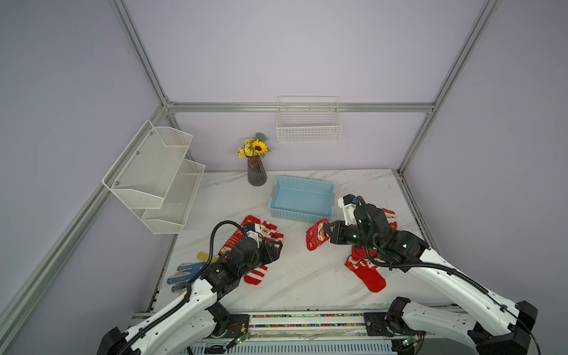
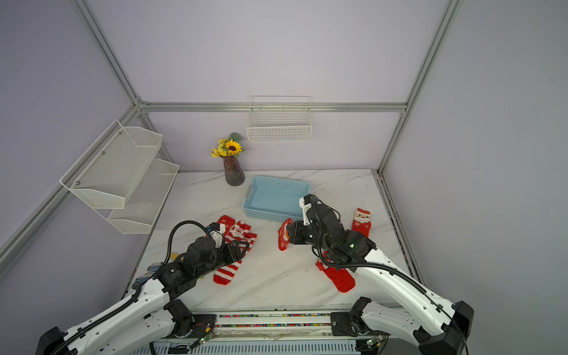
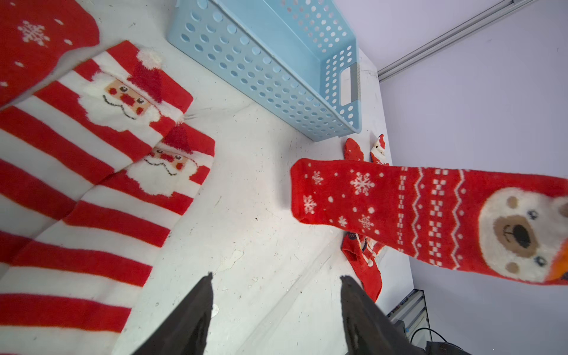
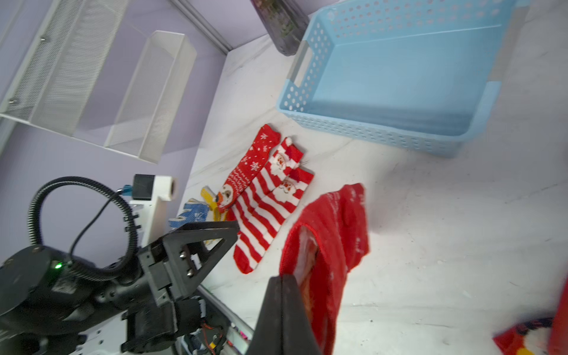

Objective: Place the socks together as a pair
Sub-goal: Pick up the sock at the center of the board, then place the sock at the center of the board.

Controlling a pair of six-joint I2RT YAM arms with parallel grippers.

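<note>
While the right gripper point(image 4: 281, 278) pinches the bear sock point(image 3: 399, 209) (by its cuff), left gripper point(image 3: 276, 275) partly spread, holding nothing.

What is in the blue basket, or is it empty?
Empty. The basket shows only its bare blue floor in both top views; every one of the socks is outside it.
</note>
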